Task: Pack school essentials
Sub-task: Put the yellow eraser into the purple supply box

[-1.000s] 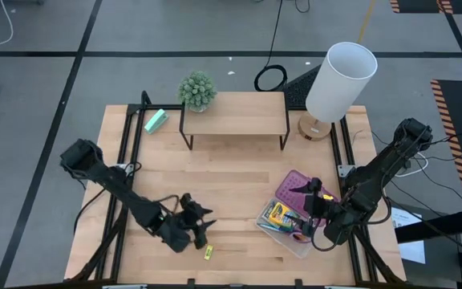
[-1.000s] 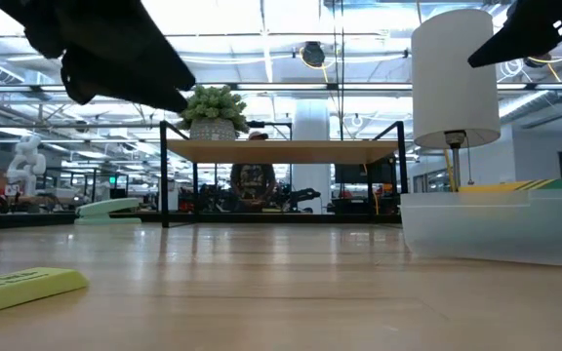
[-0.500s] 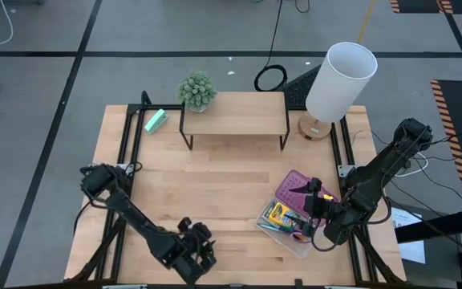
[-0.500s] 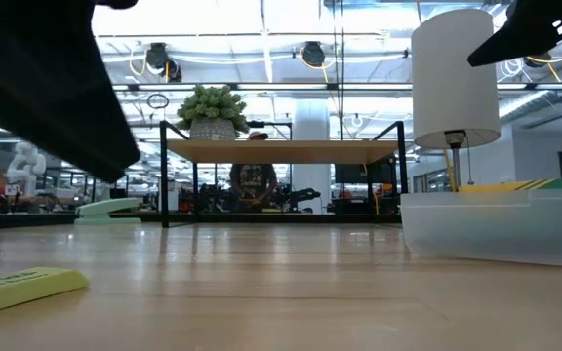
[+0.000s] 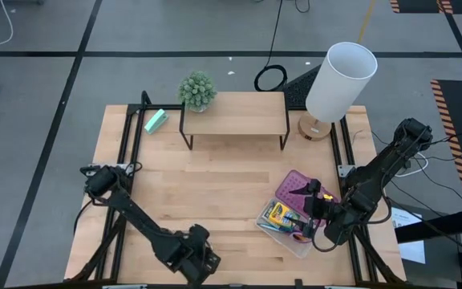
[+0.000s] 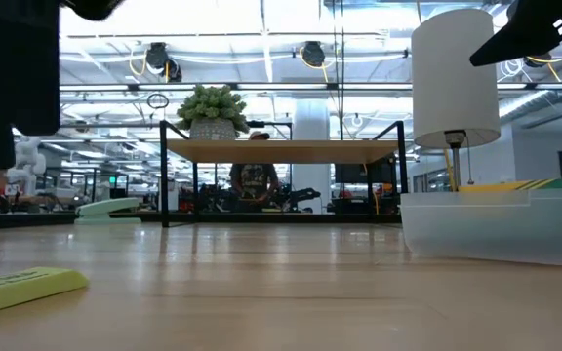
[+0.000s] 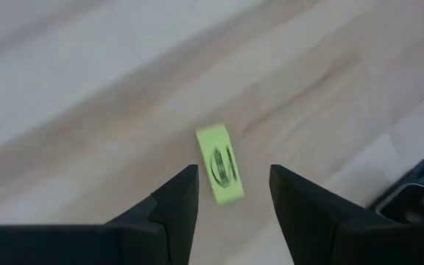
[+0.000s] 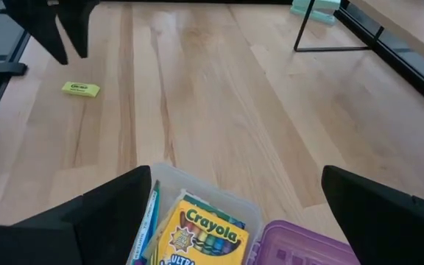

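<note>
A tiny yellow piece [image 7: 223,174] lies flat on the wooden table near its front edge, also visible in the low view [image 6: 22,287] and the right wrist view [image 8: 81,89]. My left gripper [image 7: 232,171] hangs open just above it, fingers pointing down on either side, and hides it in the high view [image 5: 198,258]. My right gripper [image 5: 318,210] waits open over the clear box [image 5: 289,238] at the right. In that box lies the yellow-green crayon box [image 8: 197,237], next to the purple lid [image 5: 299,186].
At the back stand a wooden shelf riser [image 5: 233,115] with a small plant [image 5: 197,90], and a white lamp [image 5: 339,74] at the right. A mint-green block [image 5: 156,120] lies at the far left. Bare wood spans the table's middle.
My left gripper has swung toward the table's near edge and turned fingers-down, ending over the yellow piece, which it now covers in the high view. The piece has stayed where it was.
</note>
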Controlling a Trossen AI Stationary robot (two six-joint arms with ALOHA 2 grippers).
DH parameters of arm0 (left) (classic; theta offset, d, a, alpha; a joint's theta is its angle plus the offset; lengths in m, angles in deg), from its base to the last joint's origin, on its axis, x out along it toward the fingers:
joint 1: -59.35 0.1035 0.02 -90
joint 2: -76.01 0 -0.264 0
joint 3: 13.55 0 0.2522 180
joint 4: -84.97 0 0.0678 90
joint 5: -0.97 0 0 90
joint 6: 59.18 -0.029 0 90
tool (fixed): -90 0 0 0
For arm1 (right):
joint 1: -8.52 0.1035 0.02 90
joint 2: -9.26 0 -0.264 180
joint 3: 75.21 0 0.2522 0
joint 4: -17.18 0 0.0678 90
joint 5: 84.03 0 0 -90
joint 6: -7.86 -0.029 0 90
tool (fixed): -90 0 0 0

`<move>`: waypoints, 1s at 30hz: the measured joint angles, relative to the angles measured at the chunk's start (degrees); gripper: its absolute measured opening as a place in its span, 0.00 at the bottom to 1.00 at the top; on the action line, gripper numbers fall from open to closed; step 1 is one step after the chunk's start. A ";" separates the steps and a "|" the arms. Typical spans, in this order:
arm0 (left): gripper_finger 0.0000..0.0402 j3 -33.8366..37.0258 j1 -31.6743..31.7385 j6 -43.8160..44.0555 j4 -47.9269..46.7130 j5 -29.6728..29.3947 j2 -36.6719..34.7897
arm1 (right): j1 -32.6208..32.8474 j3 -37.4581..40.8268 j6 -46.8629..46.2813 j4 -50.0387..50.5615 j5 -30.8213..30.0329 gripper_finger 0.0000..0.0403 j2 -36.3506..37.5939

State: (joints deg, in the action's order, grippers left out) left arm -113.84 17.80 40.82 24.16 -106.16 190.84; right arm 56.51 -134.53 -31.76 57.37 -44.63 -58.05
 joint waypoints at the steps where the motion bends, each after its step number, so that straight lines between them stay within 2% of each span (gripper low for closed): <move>1: 0.42 -0.37 0.52 0.24 0.02 2.19 0.00 | 0.00 0.00 0.01 -0.08 -0.03 0.97 0.00; 4: 0.42 -0.89 2.01 -1.07 -0.23 8.69 -0.02 | 0.00 0.02 0.03 -0.46 -0.05 0.97 0.00; 7: 0.42 -0.82 2.70 -0.30 -3.45 11.53 0.00 | 0.05 0.04 -0.06 -0.89 0.01 0.97 0.00; 9: 0.42 -0.82 3.05 1.20 -4.30 11.41 0.00 | 0.11 0.04 -0.07 -1.52 0.51 0.97 0.00; 14: 0.42 -0.82 3.52 5.16 -3.84 6.02 0.11 | 0.11 0.04 0.44 -1.78 1.26 0.97 0.00; 21: 0.42 -0.80 3.00 5.38 -3.65 6.51 0.50 | 0.11 0.04 1.32 -1.78 1.26 0.97 0.00; 22: 0.42 -0.78 2.77 3.66 -4.15 6.45 0.50 | 0.11 0.04 1.32 -1.80 1.26 0.97 0.01; 25: 0.43 -0.65 2.76 -9.10 -3.59 5.83 0.50 | 0.11 0.04 1.32 -1.79 1.26 0.97 0.00; 30: 0.50 -0.65 3.12 -11.97 -3.77 7.28 -0.04 | 0.11 0.04 0.42 -2.44 1.86 0.97 0.00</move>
State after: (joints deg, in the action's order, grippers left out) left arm -114.49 20.92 28.85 20.40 -98.88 190.79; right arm 56.62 -134.49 -31.34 54.93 -42.77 -58.05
